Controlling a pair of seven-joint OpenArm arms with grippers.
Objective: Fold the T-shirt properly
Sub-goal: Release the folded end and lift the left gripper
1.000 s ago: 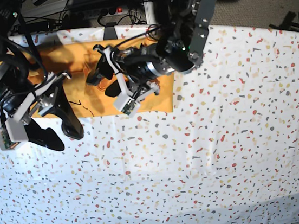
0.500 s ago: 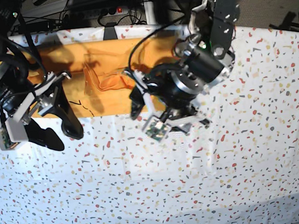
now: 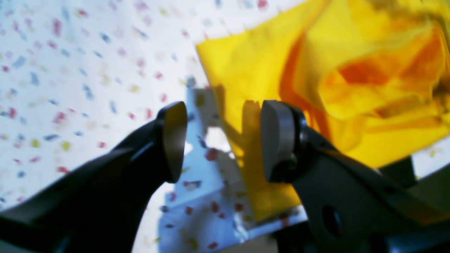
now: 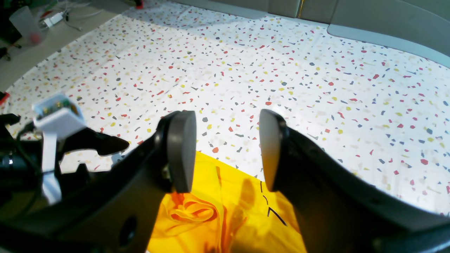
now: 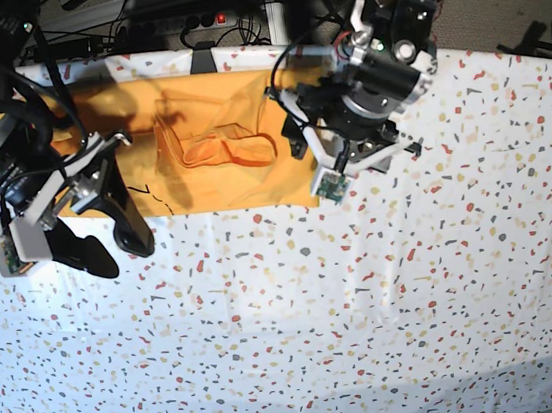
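1. The yellow-orange T-shirt (image 5: pixel 233 186) lies on the speckled bench (image 5: pixel 447 286), along its top edge in the base view, reaching toward the top-left corner, with a rumpled fold across its middle.
2. Left end effector (image 3: pixel 223 140): fingers apart, over the shirt's right end.
3. Right end effector (image 4: pixel 227 151): fingers apart, nothing between them.
4. Dark strokes (image 4: pixel 277 215) mark the shirt; whether they are writing, I cannot tell.
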